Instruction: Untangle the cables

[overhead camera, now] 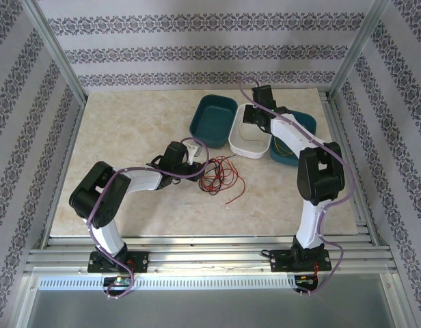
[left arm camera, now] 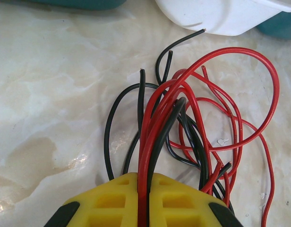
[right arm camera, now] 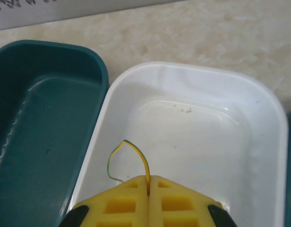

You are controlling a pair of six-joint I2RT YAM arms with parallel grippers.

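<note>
While the left claw (left arm camera: 144, 183) stands pinched almost shut on a few strands of the red and black cables (left arm camera: 148, 137), the rest of that tangle sprawls on the marble table (left arm camera: 51, 94) just ahead of it, near the white tray (right arm camera: 259, 109). Over that tray, beside the teal tray (right arm camera: 22, 123), the right claw (right arm camera: 149, 182) is squeezed tight on a thin yellow cable (right arm camera: 128, 141) that loops out from between its fingers.

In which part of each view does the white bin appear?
Top external: white bin, centre, between teal bins.
Left wrist: top right edge, beyond the red and black cables.
Right wrist: centre, behind the right end effector's yellow cable.
Shared landmark: teal bin at its left.
</note>
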